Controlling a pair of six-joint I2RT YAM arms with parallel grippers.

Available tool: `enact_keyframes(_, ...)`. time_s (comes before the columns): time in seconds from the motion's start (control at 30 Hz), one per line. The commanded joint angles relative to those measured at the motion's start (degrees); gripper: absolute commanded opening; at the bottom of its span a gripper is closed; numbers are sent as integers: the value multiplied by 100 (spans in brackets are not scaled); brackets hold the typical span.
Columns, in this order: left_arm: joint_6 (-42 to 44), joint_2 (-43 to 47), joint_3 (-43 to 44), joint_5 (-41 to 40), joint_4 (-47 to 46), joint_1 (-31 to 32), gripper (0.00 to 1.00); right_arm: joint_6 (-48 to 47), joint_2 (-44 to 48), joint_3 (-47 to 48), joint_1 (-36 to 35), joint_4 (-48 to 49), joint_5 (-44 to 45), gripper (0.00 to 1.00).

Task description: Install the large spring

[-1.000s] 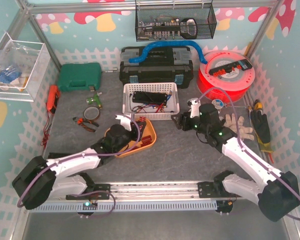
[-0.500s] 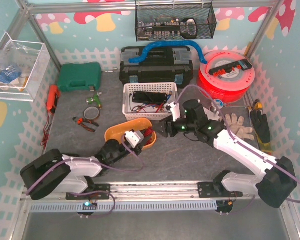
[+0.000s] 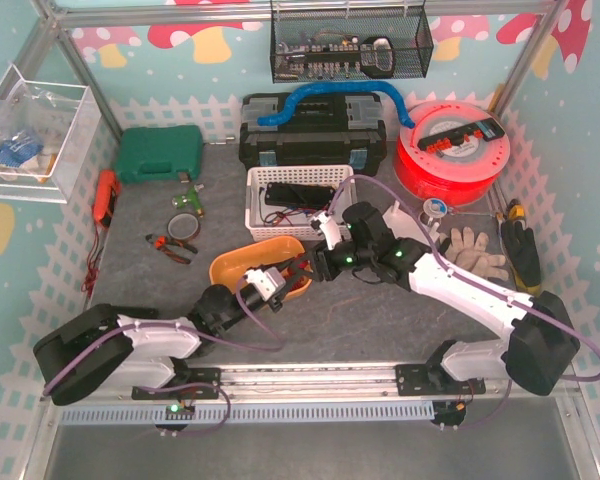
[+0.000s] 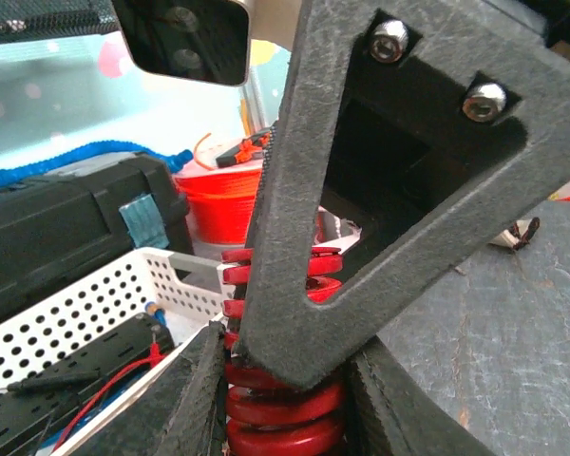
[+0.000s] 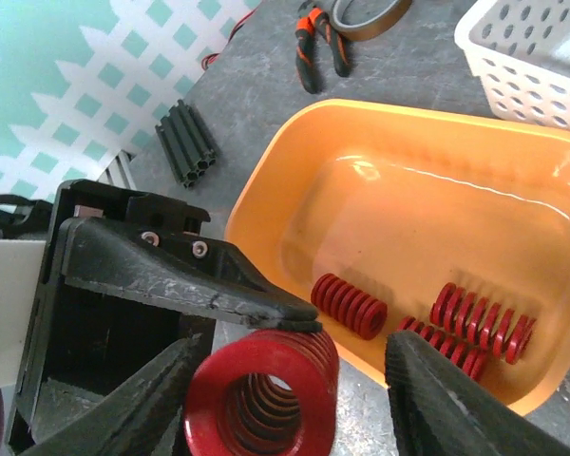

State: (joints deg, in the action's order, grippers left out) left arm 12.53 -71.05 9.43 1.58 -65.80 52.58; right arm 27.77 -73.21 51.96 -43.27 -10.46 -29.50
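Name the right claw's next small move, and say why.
Probably close the right claw on the large spring: its fingers straddle the coil with a gap showing on one side, while the left claw grips its other end.

Large red spring [image 5: 261, 399] bottom centre, open end facing the camera, pinched by left gripper [image 5: 271, 328]; its black finger [image 5: 190, 275] lies across the spring's top. Right gripper [image 5: 290, 380] straddles the spring, jaws apart, gap showing on the right side. Behind: orange tray [image 5: 294, 161] on grey table [image 5: 266, 85], at least three more red springs [image 5: 350, 306] inside by the near wall. Black ribbed block [image 5: 185, 142] left of tray. Pliers [image 5: 315, 43], tape roll [image 5: 366, 11], white basket [image 5: 537, 57] along the top edge.
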Motion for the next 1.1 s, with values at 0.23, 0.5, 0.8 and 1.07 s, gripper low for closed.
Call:
enact_keyframes(0.23, 227, 99, -11, -205, -290, 101, 26, 135, -18, -60, -130, 322, -5, 0)
enact_keyframes(0.5, -5, 141, 137, -900, 97, 95, 98, 22, 132, -35, -104, 55, 1288, 0)
enact_keyframes(0.8, -233, 253, 232, -1779, 349, 86, 99, -178, 478, 94, 551, -375, 3579, 0)
enact_keyframes(1.07, -209, 367, 304, -2189, 636, 82, 99, -511, 118, 187, 1920, -407, 4351, 0)
